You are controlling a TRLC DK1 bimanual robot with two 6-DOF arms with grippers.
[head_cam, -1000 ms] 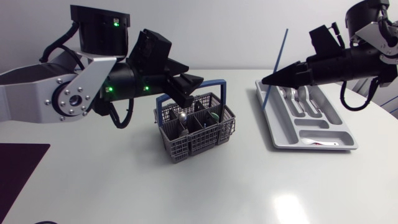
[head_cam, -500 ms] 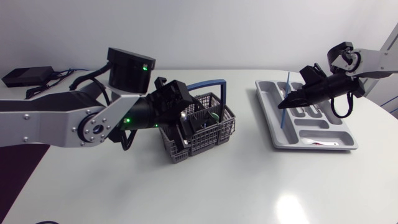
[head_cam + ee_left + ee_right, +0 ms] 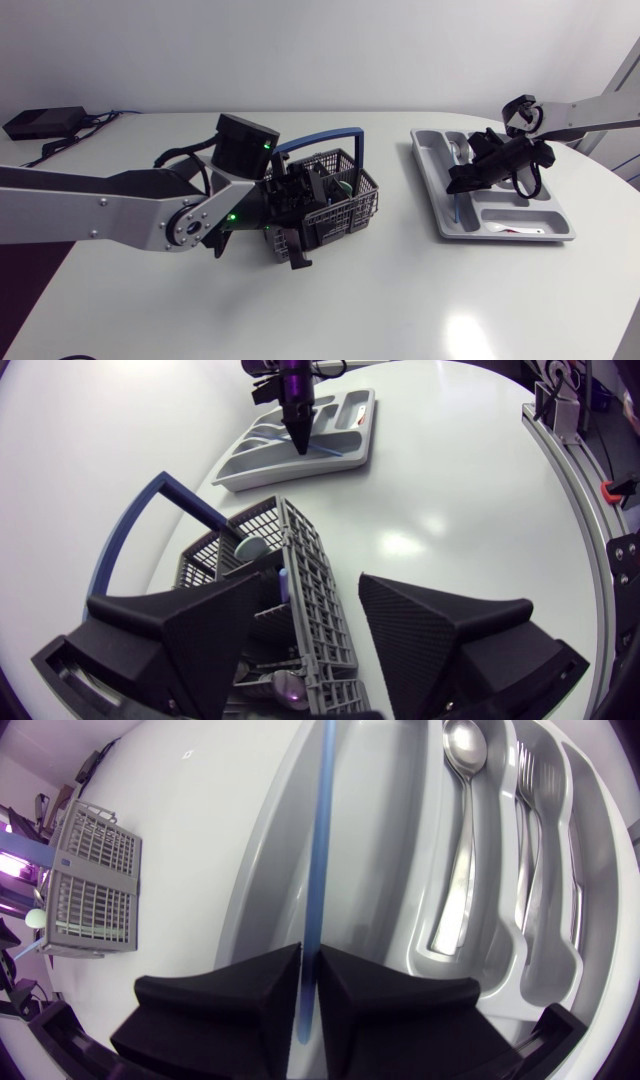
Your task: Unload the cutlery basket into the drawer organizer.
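Note:
The grey cutlery basket (image 3: 338, 222) with a blue handle (image 3: 330, 133) stands mid-table. It holds spoons (image 3: 250, 546) and a green-tipped piece (image 3: 343, 186). My left gripper (image 3: 298, 222) is open low over its near end, one finger outside the wall (image 3: 312, 575), the other over the compartments. The grey drawer organizer (image 3: 505, 237) lies to the right, with a spoon (image 3: 462, 740) and forks (image 3: 530, 780) in its slots. My right gripper (image 3: 308, 982) is down in the long outer compartment, shut on a thin blue stick (image 3: 322, 840) that lies along it.
A small red-marked piece (image 3: 515, 231) lies in the organizer's front slot. A black device (image 3: 45, 122) with cables sits at the table's back left corner. Bare white tabletop (image 3: 400, 290) spreads in front of the basket and the organizer.
My left arm dropped and its open gripper came down onto the basket's near end. My right gripper carried the blue stick from upright down into the organizer's outer compartment.

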